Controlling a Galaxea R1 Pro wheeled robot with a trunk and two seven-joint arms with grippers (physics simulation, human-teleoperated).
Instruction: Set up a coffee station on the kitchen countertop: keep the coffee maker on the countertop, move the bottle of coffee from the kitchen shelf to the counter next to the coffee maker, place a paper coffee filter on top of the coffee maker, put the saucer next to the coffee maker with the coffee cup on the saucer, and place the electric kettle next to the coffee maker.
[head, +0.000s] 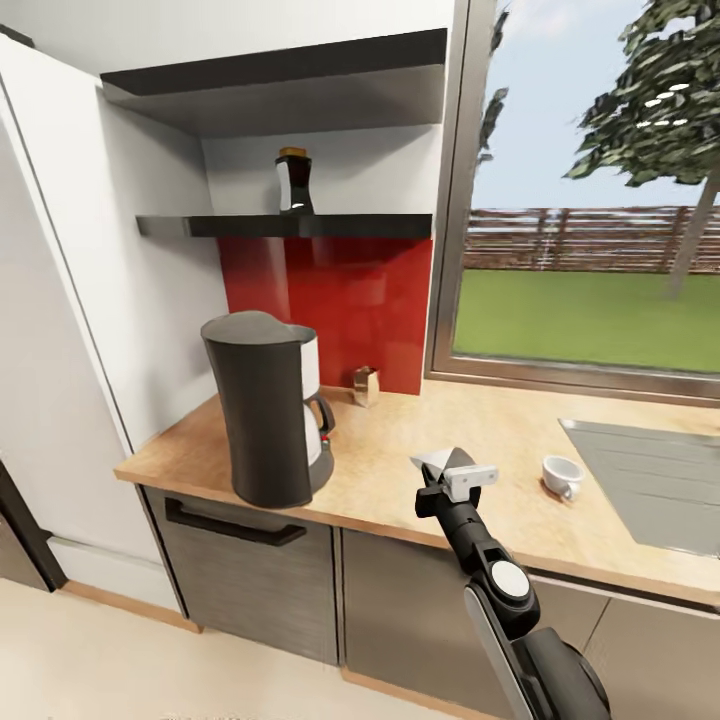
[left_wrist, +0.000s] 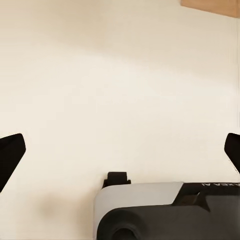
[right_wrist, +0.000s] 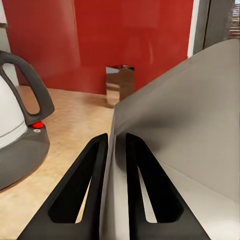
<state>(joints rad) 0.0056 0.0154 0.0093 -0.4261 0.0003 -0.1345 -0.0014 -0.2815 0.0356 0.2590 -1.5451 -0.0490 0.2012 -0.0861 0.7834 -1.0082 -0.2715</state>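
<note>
**Right gripper holds the paper filter above the counter**

We hold the paper coffee filter (head: 437, 464) in our right gripper (head: 448, 478), raised over the kitchen countertop (head: 400, 470) to the right of the coffee maker (head: 268, 405). In the right wrist view the two black fingers (right_wrist: 82, 192) sit almost together, with the thin edge of the filter (right_wrist: 185, 145) pinched in the narrow gap between them; the sheet spreads out wide beyond the fingertips.

The coffee maker stands near the counter's left front edge, its white carafe and black handle (right_wrist: 27, 82) facing right. A small shiny box (head: 365, 385) stands against the red backsplash, behind the coffee maker and to its right.

The bottle of coffee (head: 293, 182) stands on the kitchen shelf (head: 290, 226), above the coffee maker. The coffee cup (head: 562, 476) sits on the counter to the right of our gripper, just beside the grey sink (head: 650, 480).

Our left gripper (left_wrist: 120, 152) points at a pale cream surface, its dark fingertips (left_wrist: 10, 155) spread wide at the picture's two edges with nothing between them.
</note>
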